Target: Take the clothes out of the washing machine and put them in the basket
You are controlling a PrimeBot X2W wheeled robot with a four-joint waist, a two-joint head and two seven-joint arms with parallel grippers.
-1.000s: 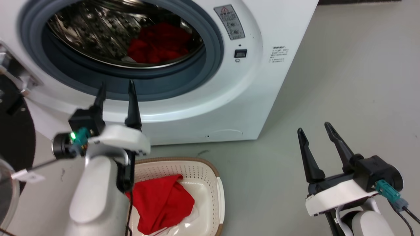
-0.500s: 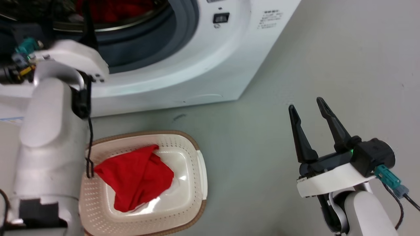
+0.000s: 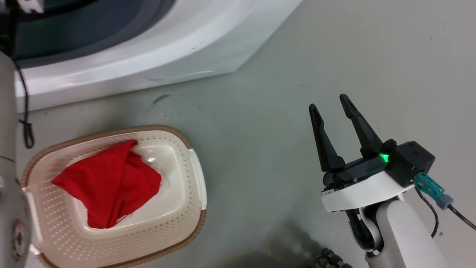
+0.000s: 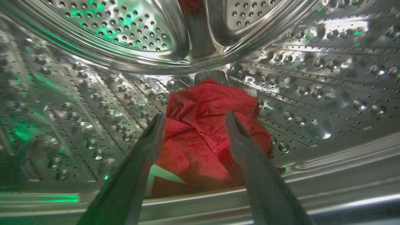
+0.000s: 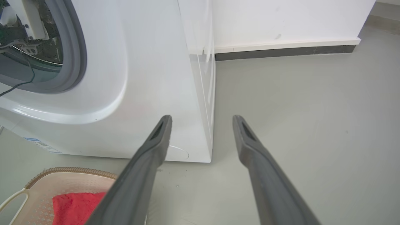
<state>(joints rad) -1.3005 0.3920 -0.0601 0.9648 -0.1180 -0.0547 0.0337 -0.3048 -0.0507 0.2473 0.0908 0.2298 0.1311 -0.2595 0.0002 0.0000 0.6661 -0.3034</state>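
Where the left claw [image 4: 195, 115] gapes, steel drum [image 4: 78, 103] surrounds the clothes [image 4: 206, 103].

**A:** How much of the washing machine [image 3: 156, 52] does the head view give?

**B:** Only its lower front; the top edge cuts off the rest. The left edge crops a pale forearm [image 3: 7, 156], and that forearm is beside the basket's [image 3: 197, 175] left rim.

**A:** And inside the drum?

**B:** A red garment [image 4: 212, 103] shows between the left claw's [image 4: 195, 116] blurred fingers [image 4: 134, 175], which hide its lower sides. I can't tell if they touch it. A white patch [image 4: 162, 175] low down can't be identified.

**A:** And the right wrist view?

**B:** The bottom edge cuts off the basket. A sticker [image 5: 40, 144] low on the washing machine is too small to read.
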